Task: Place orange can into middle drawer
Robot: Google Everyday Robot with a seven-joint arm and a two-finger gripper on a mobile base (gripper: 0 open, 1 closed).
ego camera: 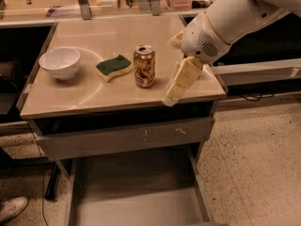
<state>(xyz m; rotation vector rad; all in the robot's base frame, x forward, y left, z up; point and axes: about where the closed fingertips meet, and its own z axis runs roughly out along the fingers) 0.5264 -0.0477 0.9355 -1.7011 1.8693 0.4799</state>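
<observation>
The orange can (144, 66) stands upright near the middle of the tan tabletop (94, 98). My gripper (174, 69) hangs just to the right of the can, a little above the tabletop, not touching it. Its cream fingers (181, 80) are spread apart and hold nothing. The middle drawer (136, 206) is pulled out below the table's front edge, a wide grey tray with nothing in it. The white arm comes in from the upper right.
A white bowl (59, 62) sits at the table's left and a green sponge (114, 67) lies just left of the can. A shut grey drawer front (94, 142) with pale scratches is above the open drawer. A shoe (11, 207) is on the floor at the bottom left.
</observation>
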